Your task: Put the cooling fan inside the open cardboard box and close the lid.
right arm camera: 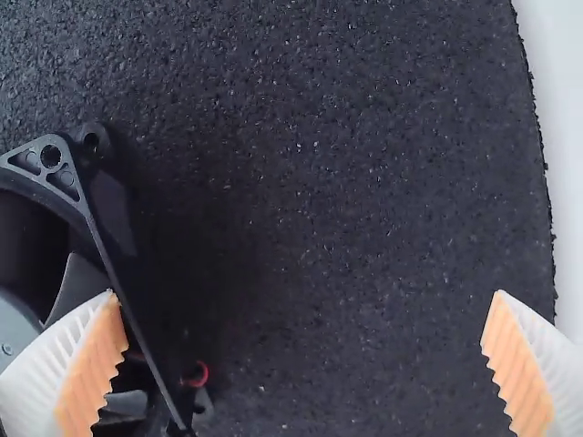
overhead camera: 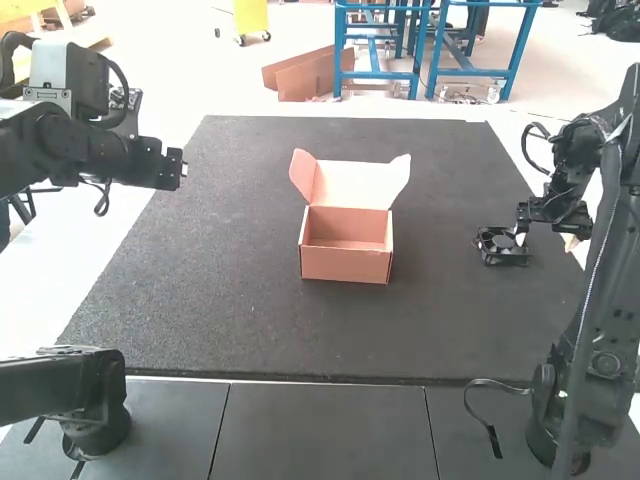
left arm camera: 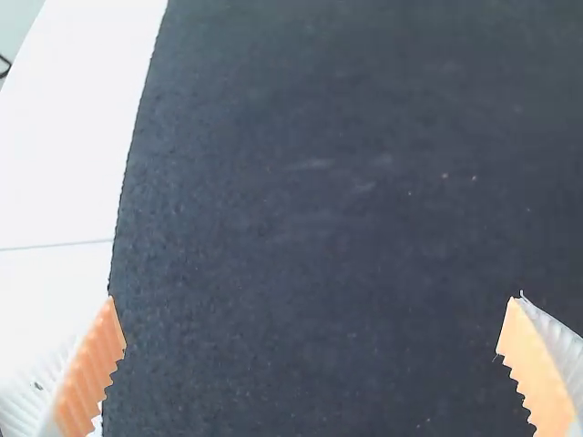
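The right gripper (overhead camera: 545,228), spread wide and holding nothing, hangs low over the mat (overhead camera: 200,280) with the cooling fan (overhead camera: 503,245) off-centre beneath it: one pad overlaps the fan's frame and the other stands well clear. Closing from here would likely pinch only a corner, so the fan could pivot, skid aside or drop on the way to the cardboard box (overhead camera: 346,243), well apart from this gripper toward the mat's middle. The left gripper (overhead camera: 175,168), equally wide and empty, hovers over bare mat, far from both. Counted: one fan, one box with its lid (overhead camera: 350,180) up, two grippers.

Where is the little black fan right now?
The cooling fan lies on the black mat at the high view's right side, right of the open cardboard box and next to the right gripper.
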You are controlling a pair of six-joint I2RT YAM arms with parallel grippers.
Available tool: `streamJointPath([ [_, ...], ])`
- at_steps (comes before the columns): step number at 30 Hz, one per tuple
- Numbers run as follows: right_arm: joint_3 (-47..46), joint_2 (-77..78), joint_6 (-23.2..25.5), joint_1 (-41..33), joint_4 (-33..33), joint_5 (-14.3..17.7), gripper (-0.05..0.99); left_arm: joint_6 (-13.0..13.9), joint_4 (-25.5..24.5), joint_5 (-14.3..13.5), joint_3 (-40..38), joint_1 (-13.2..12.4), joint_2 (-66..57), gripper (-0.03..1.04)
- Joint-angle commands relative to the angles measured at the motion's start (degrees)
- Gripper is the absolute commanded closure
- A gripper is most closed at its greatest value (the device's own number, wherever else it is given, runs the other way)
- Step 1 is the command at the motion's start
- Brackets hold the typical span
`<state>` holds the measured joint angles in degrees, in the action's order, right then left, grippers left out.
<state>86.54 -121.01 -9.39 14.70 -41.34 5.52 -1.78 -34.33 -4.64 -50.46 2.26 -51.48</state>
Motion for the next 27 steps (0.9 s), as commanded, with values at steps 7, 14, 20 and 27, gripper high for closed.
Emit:
streamJointPath([
  [7,2.8,-3.4,0.9,2.2,-6.6,-2.0,0.24,0.1,0.0,-1.2,-2.5,0.3,-0.2,0.04],
  [14,2.5,-3.4,0.8,2.0,-5.8,-5.7,0.77,0.0,-1.3,-1.2,-3.2,0.3,0.0,0.04],
  [20,2.0,-2.9,1.9,1.7,-5.3,-9.6,0.95,0.0,-2.0,-1.2,-3.3,0.3,0.2,0.04],
  [27,1.3,6.7,4.9,1.6,-6.8,-16.6,0.95,0.5,-2.2,-1.2,-1.8,0.3,0.2,0.04],
])
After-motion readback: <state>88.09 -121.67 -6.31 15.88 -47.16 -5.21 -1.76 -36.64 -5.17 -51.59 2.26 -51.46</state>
